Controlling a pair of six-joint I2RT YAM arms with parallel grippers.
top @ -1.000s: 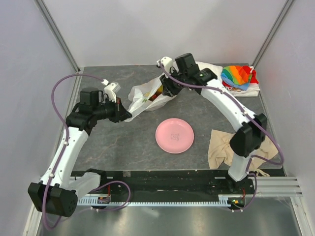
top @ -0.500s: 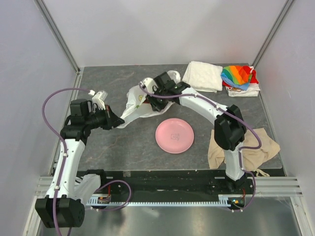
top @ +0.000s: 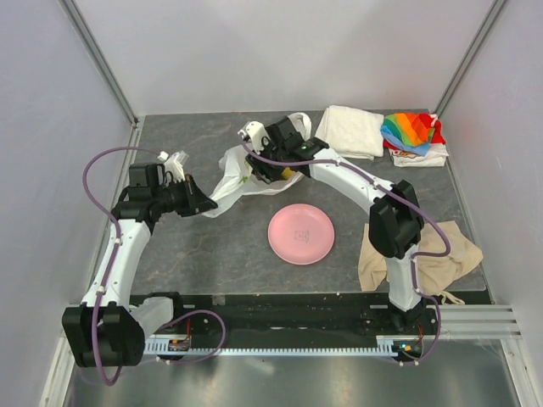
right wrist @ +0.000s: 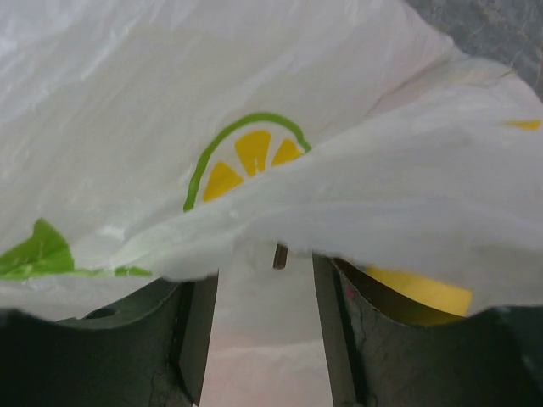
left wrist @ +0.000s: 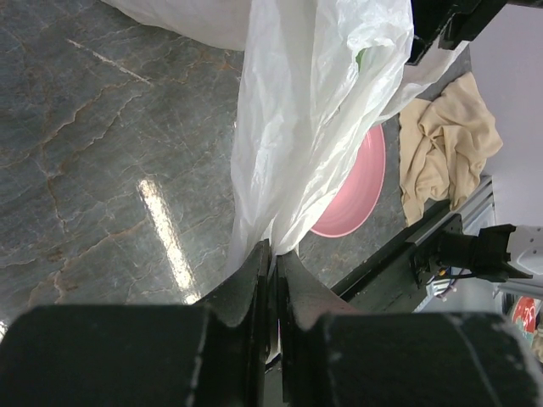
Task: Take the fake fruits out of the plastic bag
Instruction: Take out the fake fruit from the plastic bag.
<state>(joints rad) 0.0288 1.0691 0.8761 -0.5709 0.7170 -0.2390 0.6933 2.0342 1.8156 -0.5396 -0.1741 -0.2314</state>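
- Seen from above, the plastic bag (top: 236, 174) lay on the grey bench (top: 212, 263), towards the far side and left of centre.
- Its long axis ran from a near-left corner up and to the right, ending at its mouth.
- The left pincer (left wrist: 273, 253) was closed on that near-left corner. In its wrist view, the thin white film ran up out of the nearly touching fingers.
- The right pincer (right wrist: 265, 278) sat at the mouth end with its fingers apart. Printed film was draped across their tips, and I saw nothing gripped between them.
- The fake fruits were mostly hidden by the film. I could make out only a yellow shape (right wrist: 422, 292), probably the lemon, under the plastic just beside one right finger.
- I judged the right arm much the nearer to the fruits, which lay just ahead of it and slightly to one side. The left arm held the opposite end.
- A pink plate (top: 300, 234) stood empty on the near side of the bag, close to it but apart.
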